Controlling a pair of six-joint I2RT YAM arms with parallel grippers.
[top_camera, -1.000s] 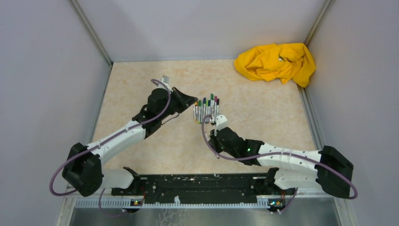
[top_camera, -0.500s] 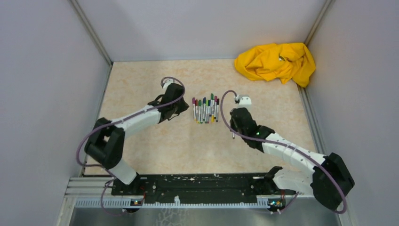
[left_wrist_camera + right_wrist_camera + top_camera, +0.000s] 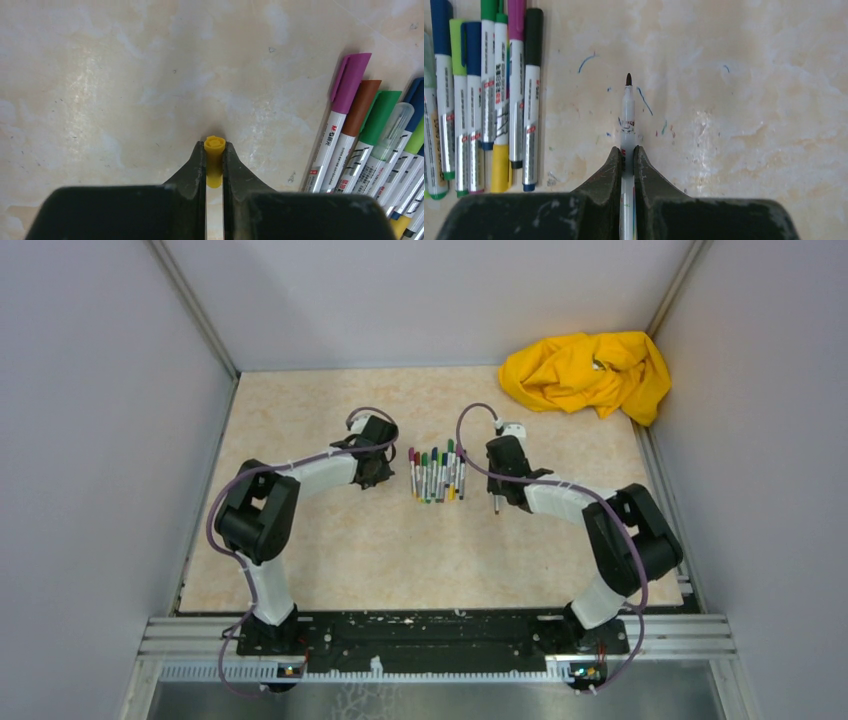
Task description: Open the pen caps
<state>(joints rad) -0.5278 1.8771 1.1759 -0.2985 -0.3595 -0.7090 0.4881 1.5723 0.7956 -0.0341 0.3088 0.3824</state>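
Only the left wrist view shows the left gripper (image 3: 214, 154) clenched on a small stubby yellow plastic cap (image 3: 213, 144), just left of the row of capped grey-white marker pens (image 3: 437, 474). The right wrist view shows the right gripper (image 3: 626, 155) grasping an uncapped grey-white marker pen (image 3: 627, 107), its dark tip bare, right of that row.

The pens (image 3: 437, 474) lie between the left tool (image 3: 214, 150) and right tool (image 3: 626, 150).

The magenta-capped pen (image 3: 332, 131) bears "M&G" on its barrel; other print unreadable.
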